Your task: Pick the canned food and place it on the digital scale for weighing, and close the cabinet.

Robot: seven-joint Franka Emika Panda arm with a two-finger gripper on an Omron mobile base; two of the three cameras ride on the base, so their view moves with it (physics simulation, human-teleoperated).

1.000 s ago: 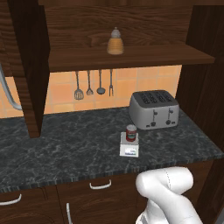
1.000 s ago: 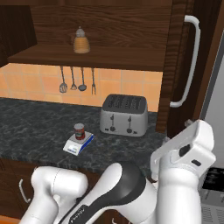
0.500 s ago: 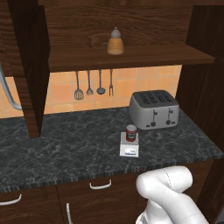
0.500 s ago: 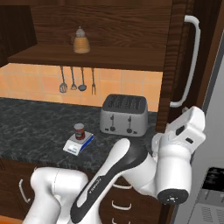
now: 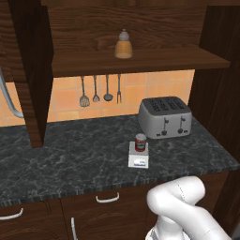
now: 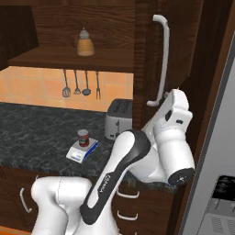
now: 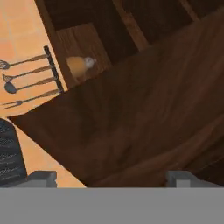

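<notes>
One job is done: the small red tin with a silver top [image 5: 140, 142] sits on the flat white square scale [image 5: 138, 161]. I now close the dark brown wood cabinet [image 6: 158, 55] (right door open). My gripper's two fingertips [image 7: 41, 177] sit spread apart, holding nothing. Next I must push that door.

In the left base view the canned food [image 5: 140, 142] stands on the digital scale [image 5: 138, 158] at the frame's centre, on the counter [image 5: 70, 159], with the toaster [image 5: 165, 117] just behind it to the upper right and the hanging utensils [image 5: 100, 90] on the wall farther back to the upper left. Above them the bottle [image 5: 123, 44] sits on the shelf of the cabinet [image 5: 140, 61] near the top centre, one open door [image 5: 30, 70] standing at the left edge. In the right base view the other door [image 6: 156, 59] stands right of centre, its bar handle [image 6: 161, 59] directly above the arm's hand [image 6: 174, 114], and the tin and scale lie lower left of it.
</notes>
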